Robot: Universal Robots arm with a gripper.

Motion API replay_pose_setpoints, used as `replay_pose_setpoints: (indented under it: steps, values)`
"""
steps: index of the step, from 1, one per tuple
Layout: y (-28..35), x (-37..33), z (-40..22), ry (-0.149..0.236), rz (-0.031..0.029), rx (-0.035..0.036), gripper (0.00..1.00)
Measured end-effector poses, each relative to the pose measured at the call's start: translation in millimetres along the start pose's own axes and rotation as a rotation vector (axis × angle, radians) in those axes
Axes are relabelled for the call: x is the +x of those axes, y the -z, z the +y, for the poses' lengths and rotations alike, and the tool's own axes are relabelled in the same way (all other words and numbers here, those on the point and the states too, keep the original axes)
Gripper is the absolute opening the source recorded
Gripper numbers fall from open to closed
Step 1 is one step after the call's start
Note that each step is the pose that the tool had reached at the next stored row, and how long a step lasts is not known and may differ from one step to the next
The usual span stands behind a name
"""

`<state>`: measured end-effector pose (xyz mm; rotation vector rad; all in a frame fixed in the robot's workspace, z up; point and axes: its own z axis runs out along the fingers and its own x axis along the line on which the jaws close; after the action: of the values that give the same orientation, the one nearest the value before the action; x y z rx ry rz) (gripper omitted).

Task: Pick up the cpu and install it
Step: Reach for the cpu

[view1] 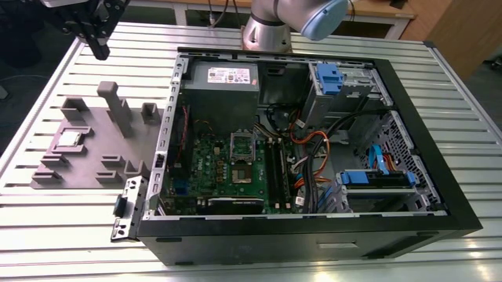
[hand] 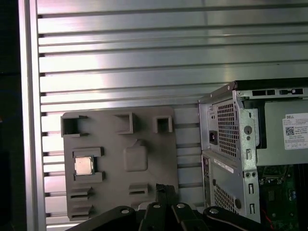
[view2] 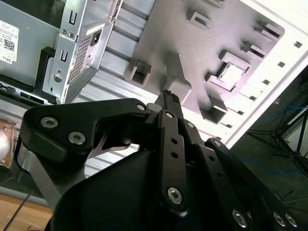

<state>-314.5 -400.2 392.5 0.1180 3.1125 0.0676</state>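
Observation:
The cpu [view1: 70, 138] is a small silvery square chip lying flat in a recess of a grey holder plate [view1: 94, 155], on the exterior view's left beside the open computer case. It is also in both wrist views as the cpu [hand: 83, 166] and the cpu [view2: 233, 74]. My gripper [view1: 100, 54] hangs high above the table beyond the plate's far end, well apart from the chip. Its black fingers [hand: 163, 188] are shut together with nothing between them. The green motherboard [view1: 210, 158] lies inside the case.
The black computer case [view1: 314, 235] lies open on a slatted metal table [view1: 70, 235]. A grey power supply [view1: 223, 76], blue drive brackets [view1: 377, 178] and orange and blue cables [view1: 310, 173] crowd it. A tall post rises from the plate. The arm's base [view1: 267, 32] stands behind the case.

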Motion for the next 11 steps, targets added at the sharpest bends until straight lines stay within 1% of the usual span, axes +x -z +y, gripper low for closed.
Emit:
replay_pose_setpoints:
  steps: [6, 11]
  values:
    - [0.2, 7.4, -0.5, 0.0, 0.0, 0.0, 0.11]
    - [0.4, 16.6, -1.3, 0.0, 0.0, 0.0, 0.11]
